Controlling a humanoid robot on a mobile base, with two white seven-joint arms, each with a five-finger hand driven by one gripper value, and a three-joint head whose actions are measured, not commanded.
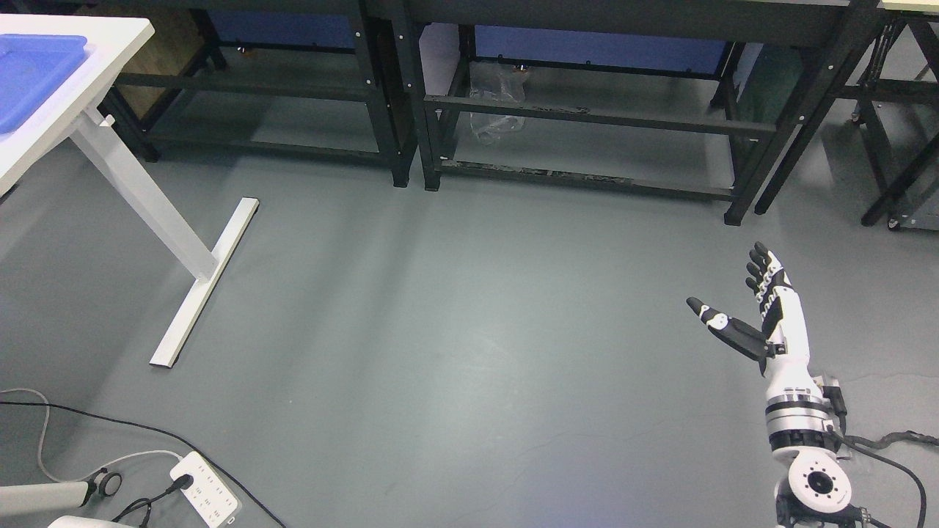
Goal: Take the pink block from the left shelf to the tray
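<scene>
Right hand [763, 315], lower right of the head view: fingers [763, 275] extended and loosely together, pointing away from the robot; thumb [722, 326] splayed out to the left. Nothing in the palm. White forearm and black wrist joint run down to the bottom edge, cables trailing off to the right.

Hand hangs over bare grey floor [469, 330], well apart from everything else.

Blue tray [33, 73] sits on a white table [110, 51] at the upper left corner; the table's white leg and foot bar reach down onto the floor.

Black metal shelving [587, 117] lines the back. A crumpled clear plastic bag [495, 99] lies behind the middle rack.

Pink block: cannot find it anywhere in view.

White power strip [205, 495] with cables at lower left, near a caster wheel [110, 482].
</scene>
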